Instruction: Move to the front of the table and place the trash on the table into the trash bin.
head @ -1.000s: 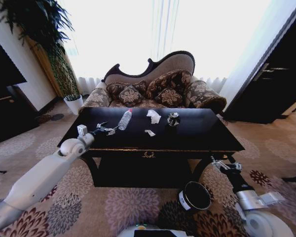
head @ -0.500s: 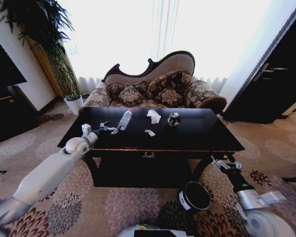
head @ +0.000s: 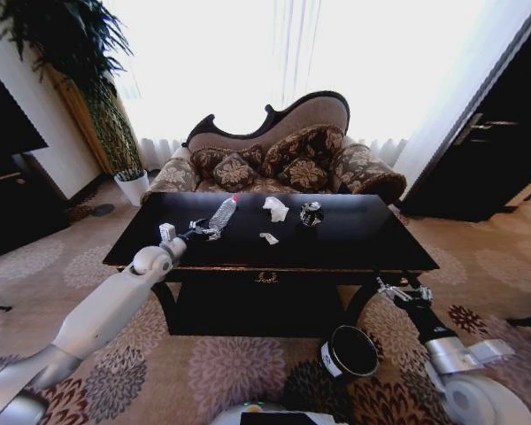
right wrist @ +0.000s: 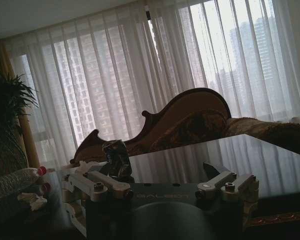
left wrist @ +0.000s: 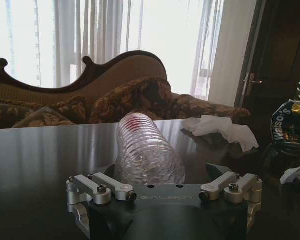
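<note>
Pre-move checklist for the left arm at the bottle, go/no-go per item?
1. Left gripper open: ok, its jaws sit spread on either side of the bottle's base.
2. Plastic bottle lined up between the jaws: ok, lying on its side on the table.
3. Bottle already gripped: not ok, no contact visible.
4. Paper wad and crushed can clear of the approach: ok, off to the side.
5. Trash bin reachable: ok, on the floor near the right gripper.
</note>
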`<state>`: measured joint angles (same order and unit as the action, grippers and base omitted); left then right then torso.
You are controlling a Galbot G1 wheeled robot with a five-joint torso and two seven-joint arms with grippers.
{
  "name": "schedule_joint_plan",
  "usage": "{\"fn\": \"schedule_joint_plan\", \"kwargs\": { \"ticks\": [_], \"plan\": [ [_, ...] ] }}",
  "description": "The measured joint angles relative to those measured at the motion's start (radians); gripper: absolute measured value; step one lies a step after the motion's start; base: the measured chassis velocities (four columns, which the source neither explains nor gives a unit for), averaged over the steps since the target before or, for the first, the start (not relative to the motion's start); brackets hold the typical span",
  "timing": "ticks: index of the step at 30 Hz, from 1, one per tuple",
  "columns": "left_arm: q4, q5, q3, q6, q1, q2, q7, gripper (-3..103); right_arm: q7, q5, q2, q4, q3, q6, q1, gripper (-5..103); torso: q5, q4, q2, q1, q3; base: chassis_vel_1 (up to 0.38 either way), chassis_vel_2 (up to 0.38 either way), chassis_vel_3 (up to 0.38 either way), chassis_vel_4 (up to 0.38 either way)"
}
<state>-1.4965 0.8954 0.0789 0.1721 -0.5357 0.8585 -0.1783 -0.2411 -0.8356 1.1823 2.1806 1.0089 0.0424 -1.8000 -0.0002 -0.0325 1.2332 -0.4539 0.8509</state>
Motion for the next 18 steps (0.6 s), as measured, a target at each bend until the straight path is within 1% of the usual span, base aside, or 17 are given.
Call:
{"fn": "schedule_joint_plan", "kwargs": {
  "ticks": [9, 10, 13, 18],
  "plan": [
    [0.048, -0.005, 0.041, -0.008, 0.054, 0.024, -0.015, 100, 0.001, 0.002, 0.006, -0.001, 0.0, 0.0, -0.003, 100, 0.0, 0.0001, 0.0, 0.0, 0.0, 0.0, 0.0, 0.0, 0.0],
    [0.059, -0.005, 0.045, -0.009, 0.064, 0.029, -0.017, 103, 0.001, 0.002, 0.007, -0.001, 0.001, 0.0, -0.003, 100, 0.0001, 0.0001, 0.0, 0.0, 0.0, 0.0, 0.0, 0.0, 0.0],
    [0.073, -0.005, 0.047, -0.011, 0.07, 0.04, -0.018, 100, 0.002, 0.002, 0.007, -0.001, 0.002, 0.0, -0.003, 100, 0.0001, 0.0001, 0.0, 0.0, 0.0, 0.0, 0.0, 0.0, 0.0],
    [0.083, -0.014, 0.047, -0.013, 0.072, 0.057, -0.018, 97, 0.003, 0.003, 0.009, 0.0, 0.003, -0.001, -0.003, 100, 0.0, 0.0, 0.0, 0.0, 0.0, 0.0, 0.0, 0.0, 0.0]
  ]
}}
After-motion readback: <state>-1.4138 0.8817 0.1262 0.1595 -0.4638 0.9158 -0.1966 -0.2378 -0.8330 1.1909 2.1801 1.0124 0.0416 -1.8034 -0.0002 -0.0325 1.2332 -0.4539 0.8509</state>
